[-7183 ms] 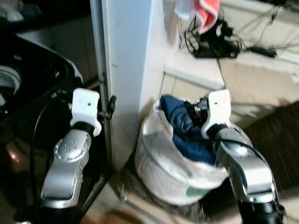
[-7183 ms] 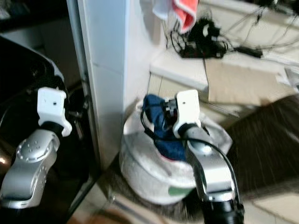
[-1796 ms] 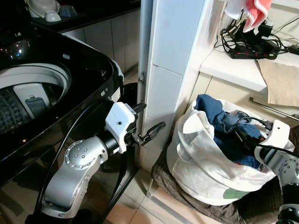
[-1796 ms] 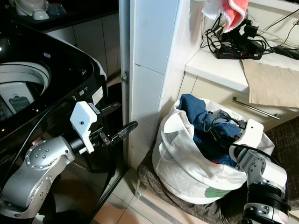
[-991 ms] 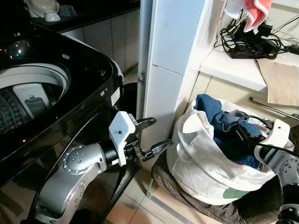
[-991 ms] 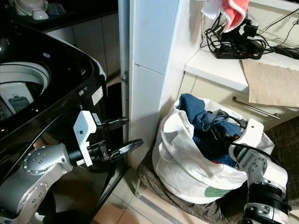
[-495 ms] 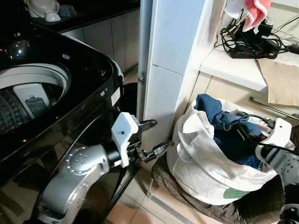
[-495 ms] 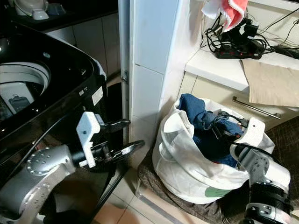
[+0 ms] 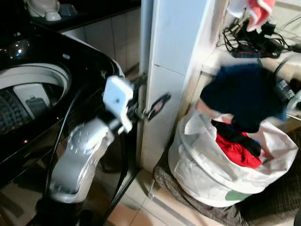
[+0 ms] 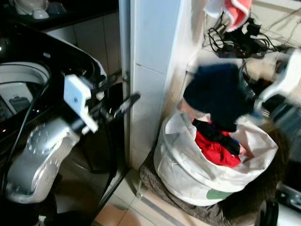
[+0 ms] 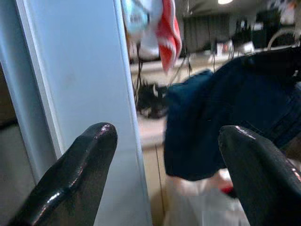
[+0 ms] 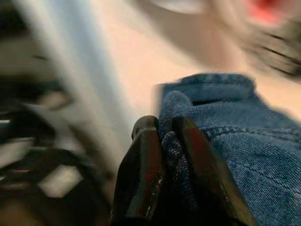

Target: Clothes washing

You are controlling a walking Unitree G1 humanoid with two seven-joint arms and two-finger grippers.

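Note:
A pair of dark blue jeans (image 9: 244, 94) hangs blurred in the air above the white laundry bag (image 9: 202, 162). My right gripper (image 12: 163, 128) is shut on a fold of the denim (image 12: 235, 141), and its arm (image 10: 282, 77) is a white blur at the right. Inside the bag lie a red garment (image 9: 237, 150) and a dark one (image 9: 235, 134). Beside the white pillar, my left gripper (image 9: 150, 92) is held up with its fingers spread open on nothing, and the jeans (image 11: 221, 113) hang beyond them. The black top-loading washer (image 9: 70, 61) stands at the left with its drum (image 9: 28, 94) open.
A white tiled pillar (image 9: 174, 66) stands between the washer and the bag. Behind the bag, a shelf holds a power strip with tangled cables (image 9: 254, 40), and a red and white cloth (image 9: 256, 9) hangs over it. A brown mat (image 9: 188, 200) lies under the bag.
My right gripper has lifted the jeans up out of the bag, uncovering the red garment. My left arm has risen, its open gripper now level with the washer's top edge.

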